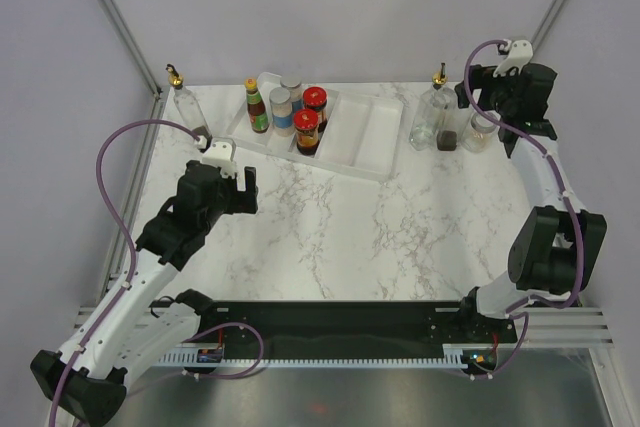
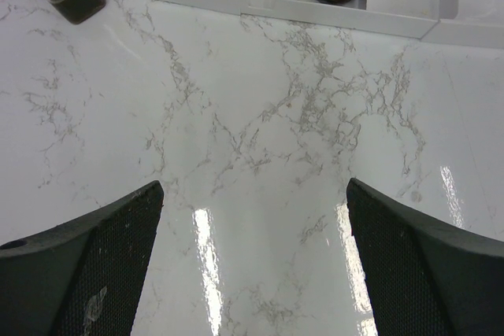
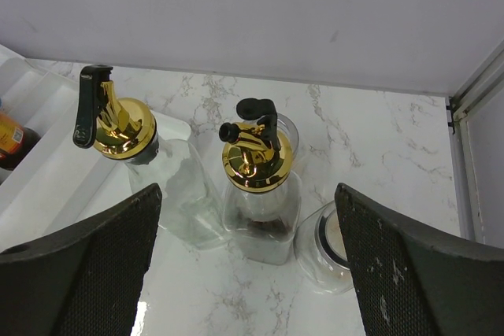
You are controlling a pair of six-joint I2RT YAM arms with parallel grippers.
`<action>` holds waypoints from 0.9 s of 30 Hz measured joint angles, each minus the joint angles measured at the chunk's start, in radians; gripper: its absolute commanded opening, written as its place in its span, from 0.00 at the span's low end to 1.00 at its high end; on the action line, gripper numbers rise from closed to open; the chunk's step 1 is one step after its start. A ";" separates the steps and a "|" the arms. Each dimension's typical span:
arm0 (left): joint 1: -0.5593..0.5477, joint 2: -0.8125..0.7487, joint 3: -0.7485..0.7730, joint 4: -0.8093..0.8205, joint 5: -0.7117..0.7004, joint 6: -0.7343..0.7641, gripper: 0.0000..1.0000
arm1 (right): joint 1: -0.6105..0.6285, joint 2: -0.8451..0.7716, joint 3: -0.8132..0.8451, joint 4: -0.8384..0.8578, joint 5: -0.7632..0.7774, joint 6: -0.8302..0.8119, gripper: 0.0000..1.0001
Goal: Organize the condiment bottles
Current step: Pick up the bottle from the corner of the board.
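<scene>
White-veined marble tabletop (image 1: 330, 237): five condiment bottles, among them an orange-capped sauce bottle (image 1: 257, 107), two silver-lidded spice jars (image 1: 281, 110) and two red-lidded dark jars (image 1: 307, 130), stand in a white ridged plastic tray (image 1: 370, 137) at the back. Left gripper (image 2: 253, 186) hangs wide open and empty over bare marble just before the tray. The right gripper (image 3: 248, 190), jaws spread and holding nothing, hovers above two gold-spouted glass cruets (image 3: 256, 163) at back right.

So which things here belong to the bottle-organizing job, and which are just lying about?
Belong to the job:
two red-lidded jars
orange-capped sauce bottle
two silver-lidded spice jars
left gold-spouted cruet
two right gold-spouted cruets
clear glass jar
white ridged tray, which holds the first five

Not part of the job:
marble table
</scene>
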 measured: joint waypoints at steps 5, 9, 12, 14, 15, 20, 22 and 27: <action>0.000 0.000 0.000 0.000 -0.002 0.000 1.00 | 0.007 0.027 0.003 0.012 0.008 -0.006 0.94; 0.000 0.000 0.000 0.000 -0.003 0.000 1.00 | 0.011 0.043 0.006 0.013 0.023 -0.006 0.93; 0.000 0.000 0.000 0.000 -0.003 0.000 1.00 | 0.016 0.054 0.013 0.023 0.031 -0.006 0.93; 0.000 0.000 0.000 0.000 -0.003 0.000 1.00 | 0.018 0.061 0.020 0.027 0.037 -0.007 0.92; 0.000 0.000 0.000 0.000 -0.003 0.000 1.00 | 0.022 0.064 0.024 0.028 0.039 -0.007 0.91; 0.000 0.000 0.000 0.000 -0.003 0.000 1.00 | 0.034 0.085 0.036 0.046 0.050 -0.006 0.87; 0.000 0.000 0.000 0.000 -0.003 0.000 1.00 | 0.036 0.097 0.042 0.050 0.055 -0.006 0.85; 0.000 0.000 0.000 0.000 -0.004 0.000 1.00 | 0.040 0.124 0.050 0.053 0.063 -0.006 0.69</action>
